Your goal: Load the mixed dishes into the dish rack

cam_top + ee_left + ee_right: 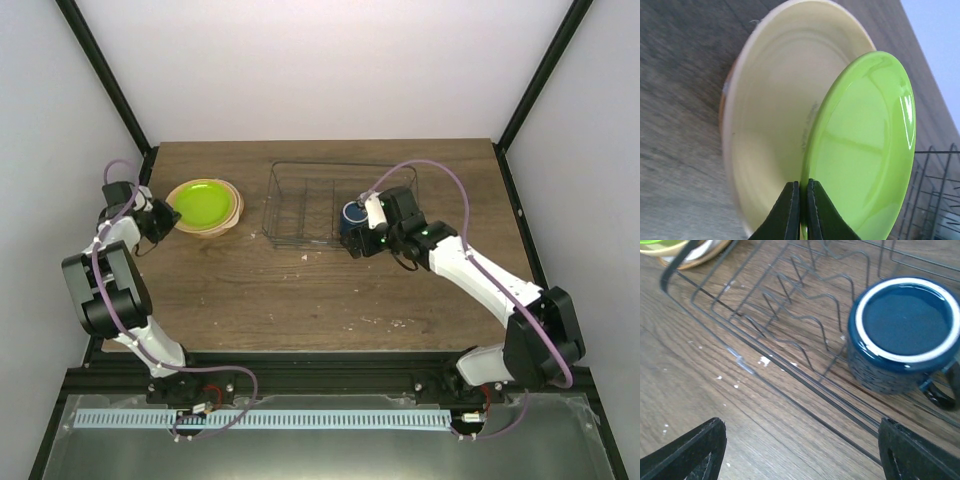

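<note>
The lime-green plate [200, 205] lies on a stack at the table's left; in the left wrist view the green plate [865, 150] is tilted up off the cream plate [775, 135], with a peach-orange plate edge [721, 107] beneath. My left gripper [803, 186] is shut on the green plate's rim. The dark blue mug [353, 215] stands upright inside the wire dish rack [300, 205] just right of its middle. My right gripper [800, 450] is open, hovering over the table just in front of the rack, near the mug [902, 335]. The mint bowl is not in view.
The rack's wire dividers [805, 300] are bare to the left of the mug. The plate stack sits near the table's left edge [148, 170]. White specks [762, 360] lie on the wood in front of the rack.
</note>
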